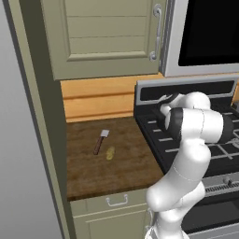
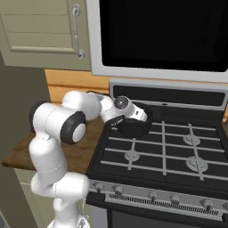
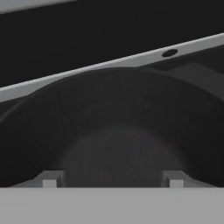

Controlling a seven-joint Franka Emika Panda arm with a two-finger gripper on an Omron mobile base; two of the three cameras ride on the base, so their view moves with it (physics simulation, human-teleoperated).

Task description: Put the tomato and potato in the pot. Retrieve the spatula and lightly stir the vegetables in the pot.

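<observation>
My claw [image 3: 112,183] wide open, holding nothing | dark grey round metal pot [image 3: 113,131] directly below, tomato not visible inside | yellowish-tan potato [image 1: 110,153] and brown-handled spatula [image 1: 101,141] far aside, untouched

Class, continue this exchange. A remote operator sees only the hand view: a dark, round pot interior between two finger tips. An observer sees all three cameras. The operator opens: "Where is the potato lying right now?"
Observer: The potato lies on the wooden counter, left of the stove.
Operator: And the spatula?
Observer: The spatula lies on that counter close beside the potato, its pale blade pointing toward the back wall.
Operator: Where does this pot stand?
Observer: The pot sits on the stove's rear left burner, with your open gripper reaching over it.
</observation>
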